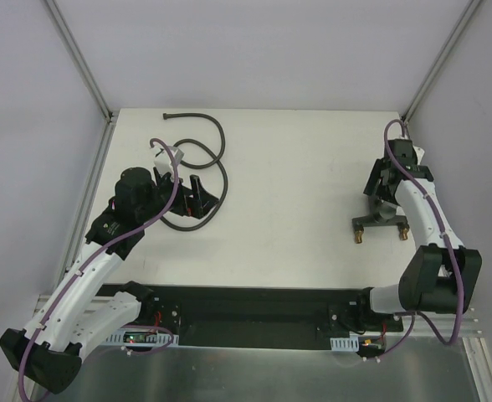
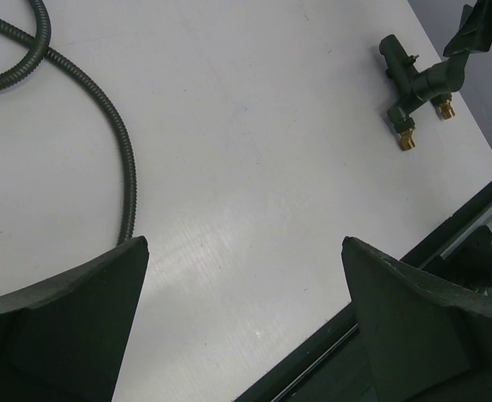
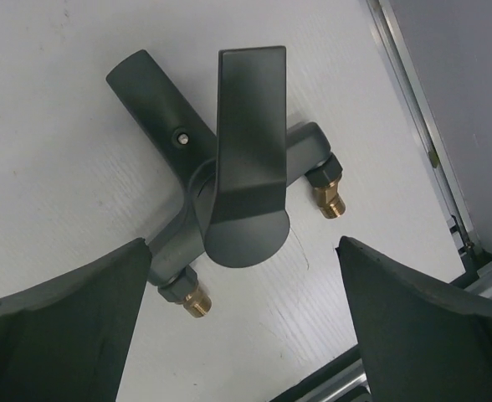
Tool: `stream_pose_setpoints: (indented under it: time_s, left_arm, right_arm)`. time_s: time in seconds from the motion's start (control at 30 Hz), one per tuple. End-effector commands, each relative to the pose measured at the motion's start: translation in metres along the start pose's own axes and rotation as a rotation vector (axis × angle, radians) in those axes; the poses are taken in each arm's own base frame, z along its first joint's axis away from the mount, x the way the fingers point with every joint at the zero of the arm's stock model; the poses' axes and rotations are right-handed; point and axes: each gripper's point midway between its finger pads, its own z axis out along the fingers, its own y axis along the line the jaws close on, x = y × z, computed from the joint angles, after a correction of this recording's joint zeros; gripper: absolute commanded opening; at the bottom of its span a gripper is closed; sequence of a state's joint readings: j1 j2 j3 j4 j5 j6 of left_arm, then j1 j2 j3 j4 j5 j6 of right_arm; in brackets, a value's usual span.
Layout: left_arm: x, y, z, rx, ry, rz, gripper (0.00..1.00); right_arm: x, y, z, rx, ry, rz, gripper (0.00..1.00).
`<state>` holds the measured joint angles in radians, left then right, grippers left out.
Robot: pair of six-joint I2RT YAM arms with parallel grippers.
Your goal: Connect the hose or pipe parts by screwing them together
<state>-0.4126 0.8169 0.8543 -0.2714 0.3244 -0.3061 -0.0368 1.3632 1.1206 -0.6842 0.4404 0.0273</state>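
Hovering spread for pickup, we have right gripper (image 3: 242,251) over fitting (image 3: 166,100) toward table's (image 1: 296,167) right edge, left gripper (image 2: 244,247) beside hose (image 2: 120,151).

Top view: the hose (image 1: 218,142) loop passes under the left gripper (image 1: 186,191) — that section is hidden, and its end nut is too small to identify. Left wrist view: the hose is cut off at the upper-left edge. The right gripper (image 1: 390,182) covers the upper part of the fitting (image 1: 380,223).
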Motion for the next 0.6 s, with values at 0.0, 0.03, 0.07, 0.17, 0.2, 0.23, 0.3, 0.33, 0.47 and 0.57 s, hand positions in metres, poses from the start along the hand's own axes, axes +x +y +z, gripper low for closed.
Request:
stream_pose_setpoints:
  time_s: [0.0,0.03,0.07,0.17,0.2,0.23,0.3,0.33,0.47,0.57]
  left_arm:
    - [-0.015,0.0,-0.004,-0.019,-0.056,0.004,0.98]
    - [-0.014,0.001,-0.004,-0.026,-0.056,0.005,0.98]
    - [-0.015,0.002,-0.004,-0.03,-0.057,0.006,0.98]
    - [-0.012,0.009,-0.001,-0.063,-0.054,0.002,0.98]
    - [-0.011,0.011,0.0,-0.072,-0.051,-0.002,0.98]
    - [-0.011,0.013,0.001,-0.079,-0.048,-0.007,0.98]
    - [-0.007,0.017,0.004,-0.098,-0.038,-0.02,0.96]
    - [-0.006,0.021,0.006,-0.113,-0.031,-0.026,0.96]
    - [-0.006,0.029,0.007,-0.161,-0.024,-0.038,0.96]
    - [-0.007,0.035,0.006,-0.197,-0.032,-0.036,0.96]
  right_arm:
    - [-0.021,0.007,0.01,-0.084,-0.029,-0.01,0.98]
    - [-0.014,0.009,0.018,-0.096,-0.018,-0.029,0.99]
    - [-0.022,0.015,0.024,-0.122,-0.056,-0.043,0.96]
    - [-0.022,0.015,0.036,-0.114,-0.049,-0.051,0.96]
    - [-0.02,0.015,0.039,-0.117,-0.039,-0.056,0.96]
    - [-0.019,0.016,0.043,-0.121,-0.032,-0.08,0.96]
    - [-0.016,0.019,0.052,-0.122,-0.011,-0.101,0.95]
    - [-0.014,0.019,0.054,-0.124,-0.003,-0.11,0.92]
    - [-0.01,0.028,0.058,-0.172,0.018,-0.149,0.73]
    - [-0.011,0.042,0.053,-0.259,-0.007,-0.172,0.54]
